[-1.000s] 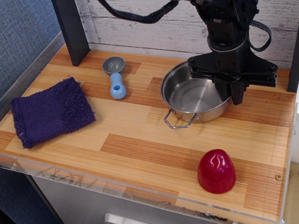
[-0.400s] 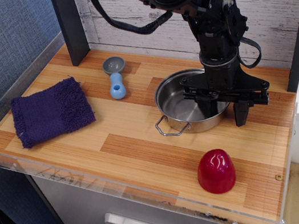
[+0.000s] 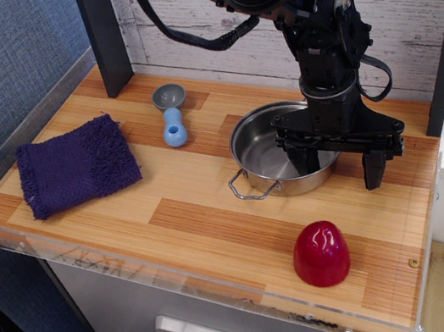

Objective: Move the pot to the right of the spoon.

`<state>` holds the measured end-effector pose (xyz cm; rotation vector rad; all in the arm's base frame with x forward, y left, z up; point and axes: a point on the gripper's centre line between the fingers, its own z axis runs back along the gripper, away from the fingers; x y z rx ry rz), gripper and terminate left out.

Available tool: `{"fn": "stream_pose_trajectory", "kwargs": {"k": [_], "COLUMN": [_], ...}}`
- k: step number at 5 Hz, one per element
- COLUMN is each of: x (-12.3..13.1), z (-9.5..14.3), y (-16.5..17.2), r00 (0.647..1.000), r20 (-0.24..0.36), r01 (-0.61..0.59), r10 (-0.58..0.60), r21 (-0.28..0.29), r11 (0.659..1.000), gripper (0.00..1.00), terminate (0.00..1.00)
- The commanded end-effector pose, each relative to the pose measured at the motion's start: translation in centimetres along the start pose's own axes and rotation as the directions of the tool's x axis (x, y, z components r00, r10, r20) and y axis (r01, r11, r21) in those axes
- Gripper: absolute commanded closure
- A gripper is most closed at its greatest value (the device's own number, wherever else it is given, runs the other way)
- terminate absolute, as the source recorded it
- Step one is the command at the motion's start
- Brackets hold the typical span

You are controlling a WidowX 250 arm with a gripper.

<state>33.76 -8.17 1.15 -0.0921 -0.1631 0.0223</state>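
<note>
The shiny steel pot sits on the wooden table, right of and a little nearer than the spoon, which has a light blue handle and a grey bowl. One wire handle of the pot points to the front left. My gripper hangs over the pot's right rim with its jaws spread. One finger is inside the pot and the other finger is outside it on the right. The rim lies between them, and neither finger visibly clamps it.
A purple cloth lies at the left. A red dome-shaped object stands near the front right edge. A dark post stands at the back left, and a white plank wall runs behind the table.
The pot slid a little left and forward with the gripper. The jaws then spread wider, and the right finger moved away from the rim.
</note>
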Motion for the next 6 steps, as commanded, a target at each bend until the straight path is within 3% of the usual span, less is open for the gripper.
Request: {"fn": "stream_pose_trajectory", "kwargs": {"k": [1,4,5,6], "x": [1.6,1.0,1.0,1.0], "z": [6.1,16.1,16.1,16.1], "y": [0.1,1.2,1.2,1.2], "r00": [0.989,0.949,0.949,0.949], "r20": [0.148,0.315,0.315,0.315], "r01": [-0.004,-0.016,-0.016,-0.016], "r10": [0.006,0.030,0.030,0.030], "r21": [-0.015,-0.047,-0.047,-0.047], "r11": [1.000,0.999,0.999,0.999], "gripper": [0.00,0.00,0.00,0.00], "terminate": [0.00,0.00,0.00,1.00]}}
